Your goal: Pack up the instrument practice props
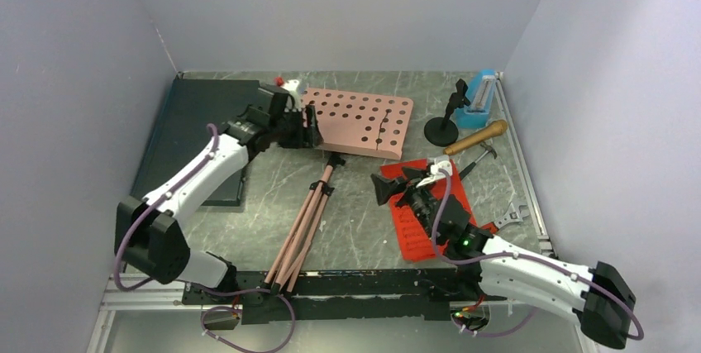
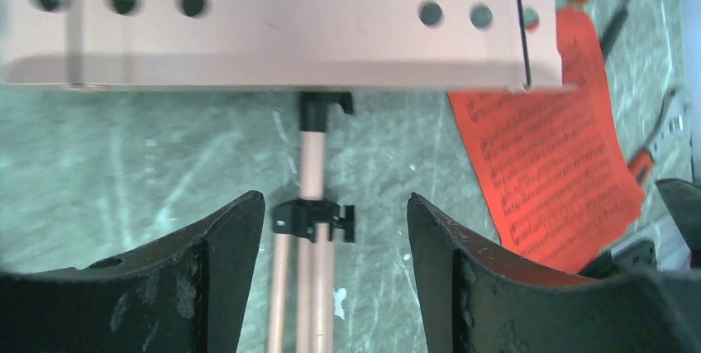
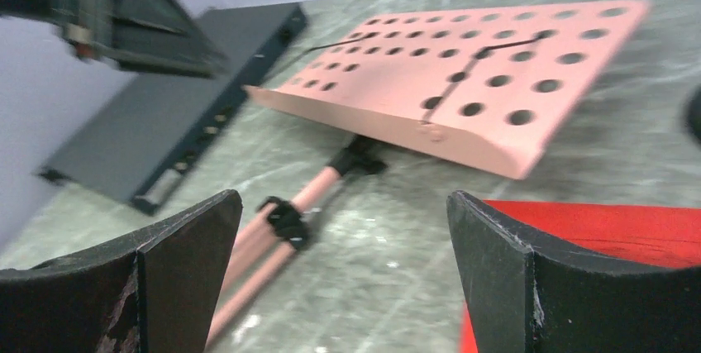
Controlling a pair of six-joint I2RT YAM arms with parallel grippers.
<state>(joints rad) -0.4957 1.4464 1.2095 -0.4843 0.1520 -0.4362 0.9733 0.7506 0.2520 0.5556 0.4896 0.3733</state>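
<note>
The pink music stand lies flat, its perforated desk [image 1: 357, 121] at mid-back and its folded legs [image 1: 302, 229] running toward the near edge. My left gripper [image 1: 312, 131] is open at the desk's left edge; in the left wrist view [image 2: 336, 204] the jaws straddle the pole [image 2: 312, 155] from above, empty. My right gripper [image 1: 388, 188] is open and empty above the left part of the red sheet-music pages [image 1: 422, 225]. The gold microphone [image 1: 475, 138], its black round-base stand [image 1: 441, 130] and the blue metronome [image 1: 482, 98] sit at the back right.
A flat dark case [image 1: 198, 130] lies along the left wall under my left arm, also in the right wrist view [image 3: 182, 113]. A wrench [image 1: 506, 219] lies at the right edge by the red pages. Grey walls close three sides.
</note>
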